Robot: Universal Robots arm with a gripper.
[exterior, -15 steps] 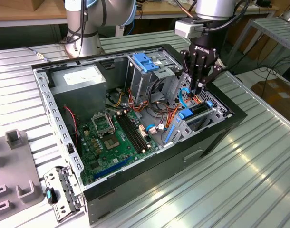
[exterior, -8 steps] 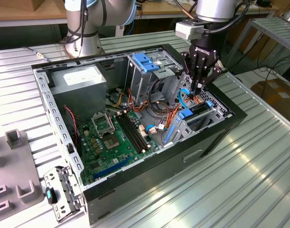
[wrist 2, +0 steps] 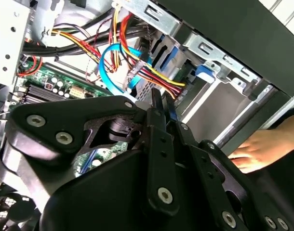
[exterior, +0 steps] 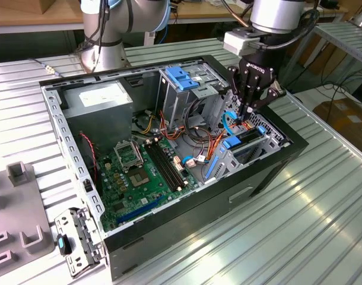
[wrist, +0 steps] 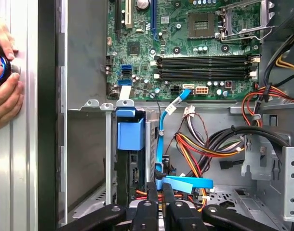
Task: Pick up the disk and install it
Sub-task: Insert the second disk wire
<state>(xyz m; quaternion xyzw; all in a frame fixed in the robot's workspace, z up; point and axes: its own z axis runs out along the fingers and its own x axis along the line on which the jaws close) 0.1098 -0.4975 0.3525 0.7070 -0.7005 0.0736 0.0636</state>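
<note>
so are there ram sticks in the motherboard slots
No: in the first wrist view the long dark memory slots on the motherboard look empty.

Ribbed metal table (exterior: 323,225) — wooden bench (exterior: 27,15) behind, cardboard boxes (exterior: 347,116) beside.

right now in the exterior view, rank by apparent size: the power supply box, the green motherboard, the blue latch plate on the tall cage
1. Green motherboard, largest.
2. Power supply box, clearly smaller in area.
3. Blue latch plate, smallest by far.
All three sit inside the open case at similar depth, so nearness hardly skews this.
</note>
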